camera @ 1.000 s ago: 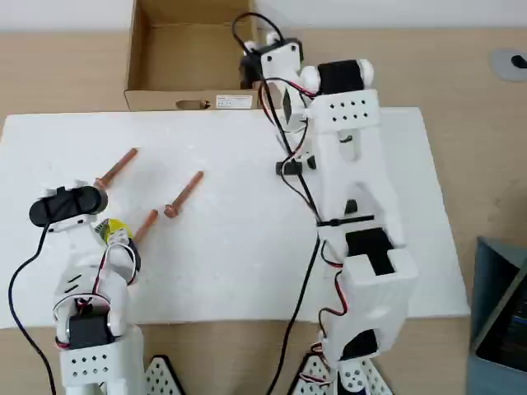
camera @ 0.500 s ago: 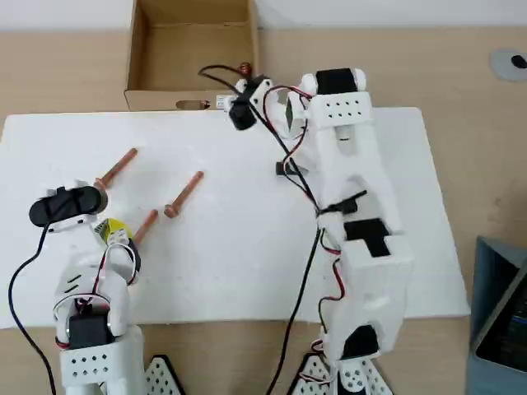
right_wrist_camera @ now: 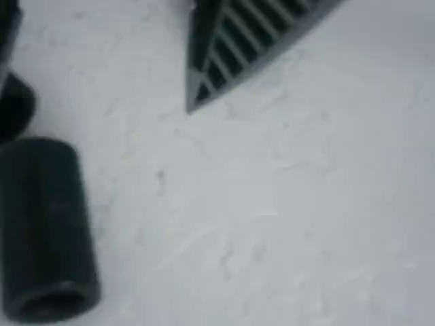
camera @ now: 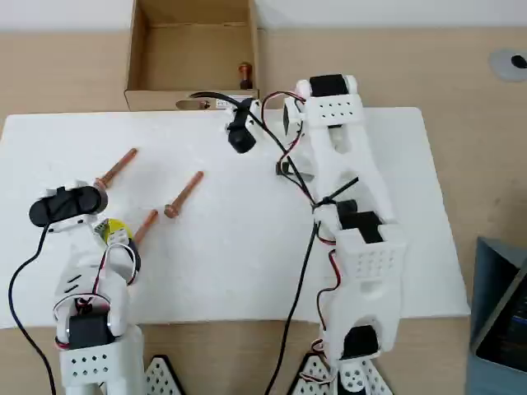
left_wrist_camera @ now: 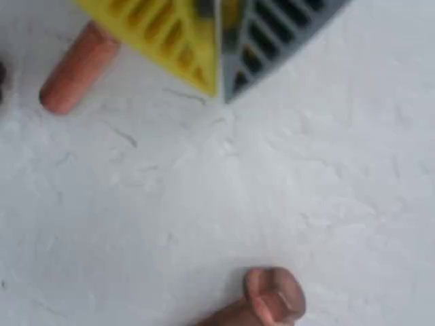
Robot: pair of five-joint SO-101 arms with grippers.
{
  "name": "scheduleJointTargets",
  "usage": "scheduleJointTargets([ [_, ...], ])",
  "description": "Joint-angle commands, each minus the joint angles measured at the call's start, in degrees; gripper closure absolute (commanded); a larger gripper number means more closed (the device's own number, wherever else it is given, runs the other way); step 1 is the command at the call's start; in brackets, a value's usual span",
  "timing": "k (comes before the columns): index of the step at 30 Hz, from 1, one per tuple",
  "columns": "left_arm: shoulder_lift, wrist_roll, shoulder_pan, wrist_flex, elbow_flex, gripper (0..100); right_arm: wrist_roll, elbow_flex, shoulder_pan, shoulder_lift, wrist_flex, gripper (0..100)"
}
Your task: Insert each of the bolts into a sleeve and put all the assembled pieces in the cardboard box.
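white mat [camera: 230, 263] on wooden table [camera: 461, 74], grey bin [camera: 498, 313] at right edge

Bright, even light falls from above on my table. In the high view the white mat [camera: 239, 255] is lit flat and pale across the middle of the frame, and my right arm [camera: 372, 257] lays only a faint, soft-edged shadow on it. The cardboard box [camera: 137, 58] at the upper left is dimmer inside than the mat. Under my left wrist a bolt [left_wrist_camera: 274, 297] throws a weak grey shadow. Under my right wrist the black sleeve [right_wrist_camera: 44, 224] shows a dull sheen.
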Motion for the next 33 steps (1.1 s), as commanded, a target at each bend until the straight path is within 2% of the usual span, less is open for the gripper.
scheduleJointTargets([
  [1, -0.31, -0.09, -0.53, 0.18, 0.7, 100, 1.41, -0.13, 0.4, -0.13, -0.62, 79.9],
  [26, -0.31, -0.09, -0.53, 0.18, 0.7, 100, 2.64, -0.4, -2.33, 8.13, -9.05, 80.0],
  [33, -0.31, -0.09, -0.53, 0.18, 0.7, 100, 2.64, -0.4, -2.33, 11.47, -8.79, 87.0],
])
